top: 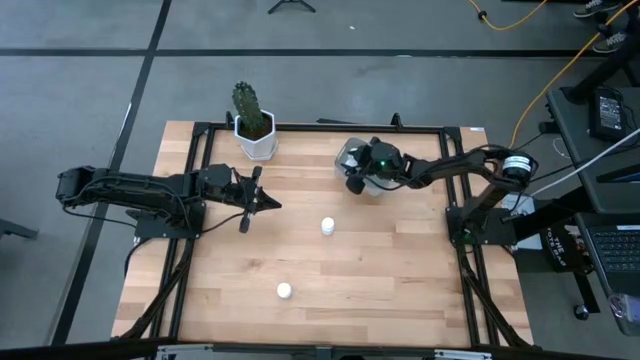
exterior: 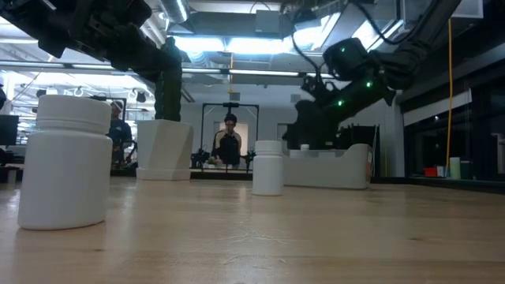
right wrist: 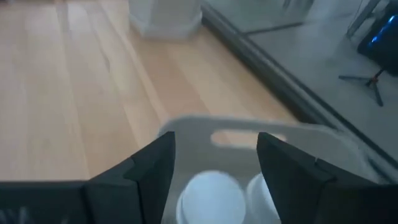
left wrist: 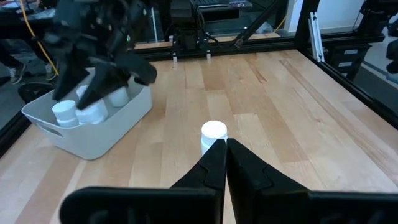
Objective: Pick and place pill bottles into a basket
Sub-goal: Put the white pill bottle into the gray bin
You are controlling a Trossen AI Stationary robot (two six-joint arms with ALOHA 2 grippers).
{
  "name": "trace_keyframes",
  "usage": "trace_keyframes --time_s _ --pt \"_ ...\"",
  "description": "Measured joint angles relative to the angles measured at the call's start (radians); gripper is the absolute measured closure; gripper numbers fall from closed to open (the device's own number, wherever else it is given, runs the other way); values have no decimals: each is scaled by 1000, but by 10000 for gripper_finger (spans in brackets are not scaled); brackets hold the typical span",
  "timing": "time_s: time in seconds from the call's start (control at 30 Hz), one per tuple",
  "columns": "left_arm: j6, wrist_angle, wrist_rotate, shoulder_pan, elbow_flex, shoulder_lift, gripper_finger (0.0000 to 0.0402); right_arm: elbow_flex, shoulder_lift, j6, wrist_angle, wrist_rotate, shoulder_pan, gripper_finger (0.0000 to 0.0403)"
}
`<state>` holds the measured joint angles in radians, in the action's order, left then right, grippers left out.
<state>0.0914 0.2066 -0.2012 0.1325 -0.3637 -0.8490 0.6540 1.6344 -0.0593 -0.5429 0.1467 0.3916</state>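
Planks of pale wood make up the table, framed by dark rails, with grey floor around it. We see the basket at the far side, right of the white cactus pot, with pill bottles standing in it. Our right claw hangs over it, fingers spread, holding nothing. Two more bottles stand on bare wood: one mid-table, one nearer. Our left claw waits at the left, pressed together, empty. Beyond the table, a person sits in the lit room.
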Motion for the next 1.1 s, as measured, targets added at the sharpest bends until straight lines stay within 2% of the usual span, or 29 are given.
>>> trace_keyframes --time_s 0.37,0.67,0.97,1.03,1.1 --pt "0 0 0 0 0 0 392 0 -135 -77 7 2 -50 184" --pt "0 0 0 0 0 0 391 0 -138 -81 62 3 -73 268" --pt "0 0 2 0 0 0 380 0 -158 -160 67 2 -131 385" --pt "0 0 2 0 0 0 368 1 -163 -187 59 1 -147 397" --pt "0 1 2 0 0 0 351 1 -168 -197 63 -2 -157 390"
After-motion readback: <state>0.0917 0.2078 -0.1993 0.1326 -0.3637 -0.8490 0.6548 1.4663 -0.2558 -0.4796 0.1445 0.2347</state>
